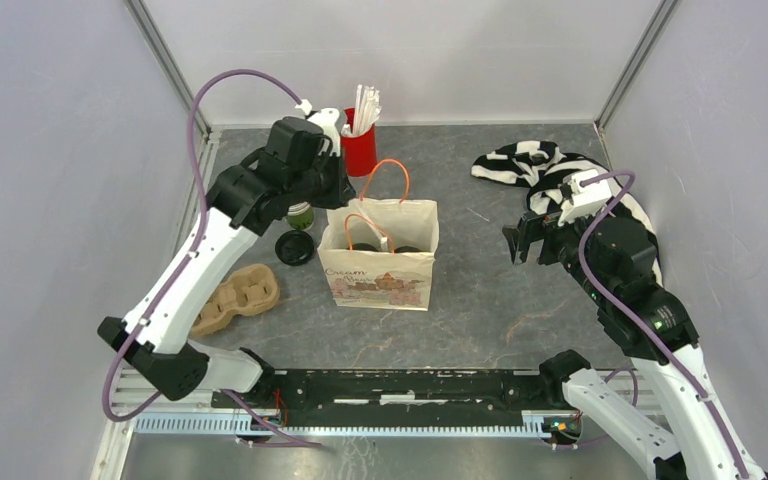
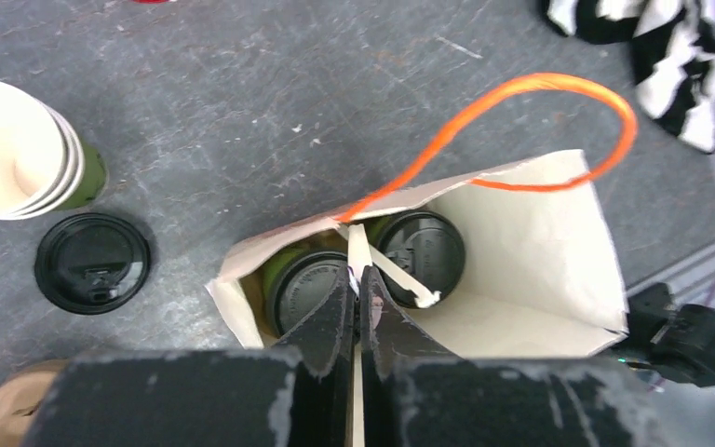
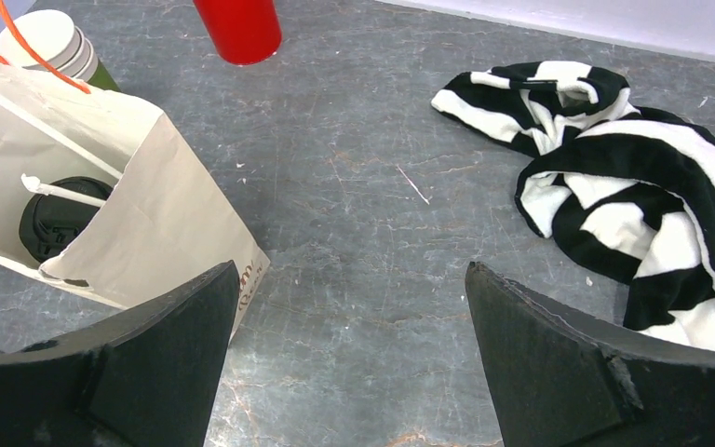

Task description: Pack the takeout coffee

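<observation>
We see the left gripper (image 2: 359,279) pinching a white stick (image 2: 358,244) over the bag (image 2: 540,242) that holds both cups (image 2: 421,244), and the right gripper (image 3: 349,270) is wide open.

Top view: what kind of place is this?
Probably a robot test booth: white walls box in a gray table, a left arm and right arm stand at its edge, beside a paper bag of lidded cups.
</observation>
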### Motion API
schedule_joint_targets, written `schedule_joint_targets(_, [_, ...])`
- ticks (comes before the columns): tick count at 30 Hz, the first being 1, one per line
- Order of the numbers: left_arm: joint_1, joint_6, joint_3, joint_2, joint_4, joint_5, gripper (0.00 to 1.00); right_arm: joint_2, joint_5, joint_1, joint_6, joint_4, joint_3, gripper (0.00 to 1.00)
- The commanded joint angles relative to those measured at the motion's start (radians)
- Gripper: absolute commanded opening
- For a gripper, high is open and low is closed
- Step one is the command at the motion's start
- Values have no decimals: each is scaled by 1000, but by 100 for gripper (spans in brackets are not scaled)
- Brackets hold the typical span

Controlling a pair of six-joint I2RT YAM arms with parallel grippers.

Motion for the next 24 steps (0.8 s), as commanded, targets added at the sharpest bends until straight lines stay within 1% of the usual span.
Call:
schedule_joint_targets(1, [-4, -130, -8, -68, 39, 106, 2, -15, 10, 5, 15, 32, -5, 98])
schedule_joint_targets(2, [-4, -177, -36, -80, 77, 125, 2, -15, 9, 5, 16, 32, -7, 98])
schedule_joint_targets(5, [-3, -308, -153, -101, 199, 241, 2, -13, 1, 5, 21, 33, -3, 98])
schedule_joint_targets(6, [0, -341, -180, -99, 211, 258, 6, -12, -3, 5, 22, 33, -1, 98])
schedule_joint_targets(8, [11, -369, -208, -97, 177, 237, 33, -12, -6, 5, 22, 30, 5, 98])
schedule_joint_targets(10, [17, -350, -204, -113, 110, 155, 61, -14, -5, 5, 22, 26, 11, 98])
schedule_joint_targets(11, [21, -330, -188, -122, 83, 111, 68, -15, 1, 5, 22, 22, 14, 98])
schedule_joint_targets(12, [23, -300, -162, -131, 62, 71, 72, -17, 3, 5, 20, 17, 18, 98])
schedule_joint_targets(13, [23, -268, -127, -137, 38, 34, 76, -17, 7, 5, 16, 12, 21, 98])
schedule_joint_targets(15, [22, -210, -48, -141, -24, -38, 80, -19, 21, 5, 9, 2, 30, 98])
schedule_joint_targets(19, [22, -146, 105, -155, -84, -142, 84, -20, 87, 6, 18, -2, 58, 98])
schedule_joint_targets(21, [22, -131, 139, -179, -78, -177, 89, -19, 108, 4, 23, -2, 79, 98])
schedule_joint_targets(24, [23, -107, 183, -190, -79, -199, 89, -27, 103, 6, 11, 14, 95, 98])
